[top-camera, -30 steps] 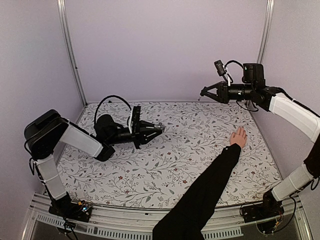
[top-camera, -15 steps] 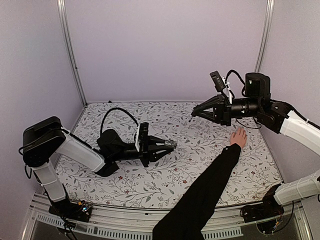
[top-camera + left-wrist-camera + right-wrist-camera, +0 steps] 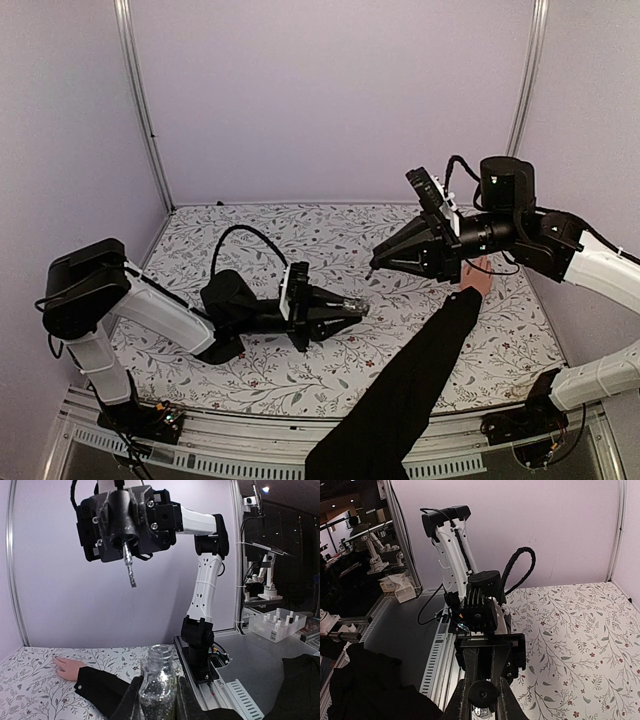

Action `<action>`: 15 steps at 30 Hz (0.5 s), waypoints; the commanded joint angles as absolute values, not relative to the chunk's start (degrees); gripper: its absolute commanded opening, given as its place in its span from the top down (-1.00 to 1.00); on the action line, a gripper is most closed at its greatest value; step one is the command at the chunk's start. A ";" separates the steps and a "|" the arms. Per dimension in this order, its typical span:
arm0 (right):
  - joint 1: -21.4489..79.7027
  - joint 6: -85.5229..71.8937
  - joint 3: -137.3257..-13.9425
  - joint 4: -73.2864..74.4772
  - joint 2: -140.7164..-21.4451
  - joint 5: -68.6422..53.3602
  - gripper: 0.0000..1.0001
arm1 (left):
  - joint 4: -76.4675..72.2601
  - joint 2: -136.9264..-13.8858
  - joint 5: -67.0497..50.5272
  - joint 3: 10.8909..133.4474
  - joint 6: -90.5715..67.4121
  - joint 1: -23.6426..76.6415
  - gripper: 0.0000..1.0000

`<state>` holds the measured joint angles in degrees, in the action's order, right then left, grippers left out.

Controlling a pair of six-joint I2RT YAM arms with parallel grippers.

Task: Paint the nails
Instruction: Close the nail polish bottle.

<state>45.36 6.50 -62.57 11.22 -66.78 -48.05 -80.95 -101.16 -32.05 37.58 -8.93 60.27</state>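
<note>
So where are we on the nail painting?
Done: the bottle is uncapped and clamped in the left hand. In hand: the right hand grips the cap, its brush raised near the bottle, not over the person's hand. Left: all the painting, as far as I can tell; that hand rests on the table and its nails are too small to show polish.

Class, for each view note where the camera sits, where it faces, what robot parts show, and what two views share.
Top external: above, behind the bases, facing down onto the floral table; left arm, right arm show.
Left wrist: on the left gripper, facing the right gripper; own fingers hold an open bottle.
Right wrist: faces the left arm; own fingers pinch a brush cap.
Shared: top and left wrist show the hand.
</note>
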 commanded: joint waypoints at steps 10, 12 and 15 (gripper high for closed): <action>49.03 11.70 -62.75 13.61 -64.24 -46.85 1.00 | -86.28 -102.74 -31.21 39.26 -8.59 62.31 1.00; 49.26 11.99 -62.82 13.79 -64.33 -46.50 1.00 | -86.61 -103.15 -31.46 39.41 -8.85 62.35 1.00; 49.47 12.30 -62.82 13.80 -64.59 -45.70 1.00 | -86.51 -103.32 -31.73 39.46 -8.78 62.35 1.00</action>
